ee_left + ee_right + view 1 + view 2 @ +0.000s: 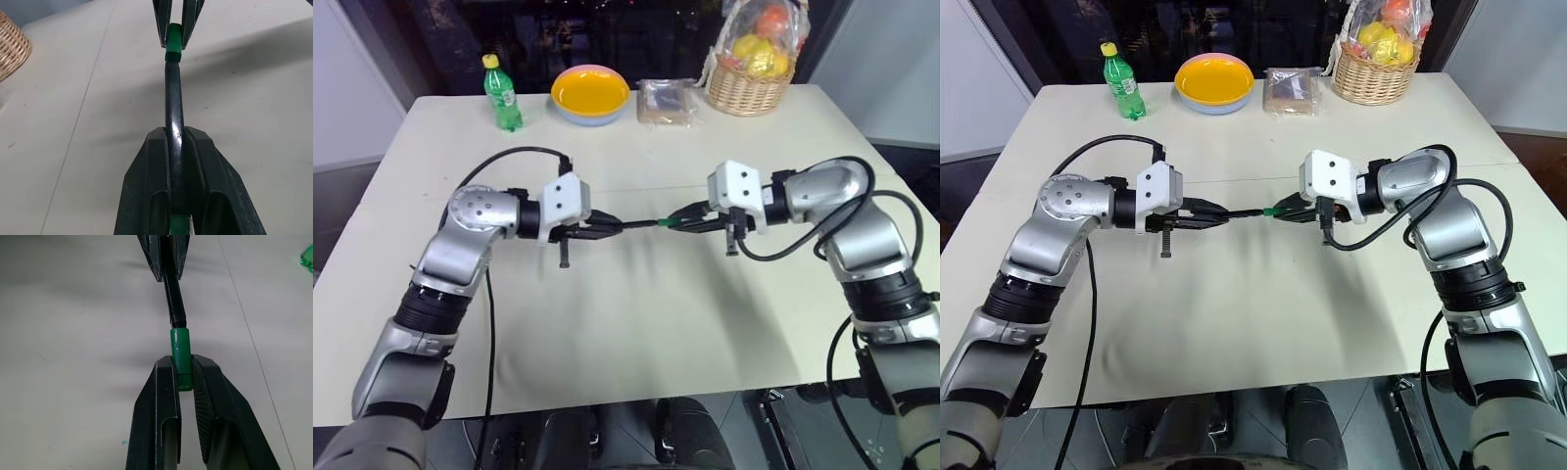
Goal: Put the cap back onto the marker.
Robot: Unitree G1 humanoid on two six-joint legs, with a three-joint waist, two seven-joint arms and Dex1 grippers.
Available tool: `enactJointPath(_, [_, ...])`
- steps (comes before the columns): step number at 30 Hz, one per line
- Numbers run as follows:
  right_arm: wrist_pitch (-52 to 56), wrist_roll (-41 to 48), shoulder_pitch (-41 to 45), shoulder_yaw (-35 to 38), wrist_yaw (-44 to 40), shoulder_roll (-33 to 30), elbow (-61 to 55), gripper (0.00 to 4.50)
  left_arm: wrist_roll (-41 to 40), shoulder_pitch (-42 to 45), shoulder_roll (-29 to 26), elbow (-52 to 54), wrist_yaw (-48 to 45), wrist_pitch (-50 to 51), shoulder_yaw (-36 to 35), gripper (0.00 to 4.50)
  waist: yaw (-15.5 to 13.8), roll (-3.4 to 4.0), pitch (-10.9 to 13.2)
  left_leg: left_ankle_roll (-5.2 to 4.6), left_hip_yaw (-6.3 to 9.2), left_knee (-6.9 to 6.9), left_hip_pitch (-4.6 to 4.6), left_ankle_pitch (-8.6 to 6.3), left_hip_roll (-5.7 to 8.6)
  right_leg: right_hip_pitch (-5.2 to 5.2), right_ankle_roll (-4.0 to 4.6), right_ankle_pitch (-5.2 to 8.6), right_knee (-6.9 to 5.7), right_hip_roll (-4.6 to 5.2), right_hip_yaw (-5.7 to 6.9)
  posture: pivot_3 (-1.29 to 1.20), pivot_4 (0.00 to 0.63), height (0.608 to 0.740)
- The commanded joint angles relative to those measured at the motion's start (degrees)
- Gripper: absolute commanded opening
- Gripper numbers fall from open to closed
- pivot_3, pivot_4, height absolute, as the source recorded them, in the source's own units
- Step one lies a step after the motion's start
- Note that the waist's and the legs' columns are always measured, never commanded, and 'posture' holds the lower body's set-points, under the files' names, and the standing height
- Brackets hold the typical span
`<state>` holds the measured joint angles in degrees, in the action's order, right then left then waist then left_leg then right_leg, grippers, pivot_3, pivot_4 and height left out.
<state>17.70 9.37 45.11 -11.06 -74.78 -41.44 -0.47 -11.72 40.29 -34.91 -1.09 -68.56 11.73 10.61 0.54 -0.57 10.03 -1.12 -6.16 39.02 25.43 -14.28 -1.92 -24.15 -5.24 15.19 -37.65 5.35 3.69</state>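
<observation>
Above the middle of the white table (636, 323) my two grippers point at each other. My left gripper (619, 227) is shut on the marker (639, 224), a thin black stick (174, 117) that reaches out level toward the right. My right gripper (674, 220) is shut on the cap (180, 357), a small bright green tube (173, 43). The marker's end sits inside the cap's mouth, so the two join in one straight line between the grippers, above the table.
Along the table's far edge stand a green soda bottle (502, 95), a yellow bowl (590, 93), a clear wrapped packet (666, 101) and a wicker basket of fruit (751, 69). Black cables hang off both forearms.
</observation>
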Motion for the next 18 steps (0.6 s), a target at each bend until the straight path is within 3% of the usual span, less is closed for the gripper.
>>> enactJointPath(1, [-0.02, 2.09, 2.56, -0.06, -0.81, 1.12, -3.31, 0.04, 0.55, 0.73, 0.19, 1.39, 0.21, -1.26, 0.46, 0.00, 0.02, 0.00, 0.00, -0.01, 0.00, 0.00, 0.00, 0.00, 0.00, 0.00, 0.00, 0.00, 0.00, 0.00, 0.00, 0.00, 0.150, 0.740])
enactJointPath(18, [4.67, 3.76, 5.22, -2.24, -5.77, 2.87, -3.05, 0.04, 3.02, 0.26, 0.51, 1.07, 0.70, -5.55, 1.33, 0.00, 0.02, 0.00, 0.00, -0.07, 0.00, 0.01, 0.00, -0.04, 0.00, 0.00, 0.00, 0.00, -0.01, 0.00, 0.00, 0.00, 0.150, 0.740])
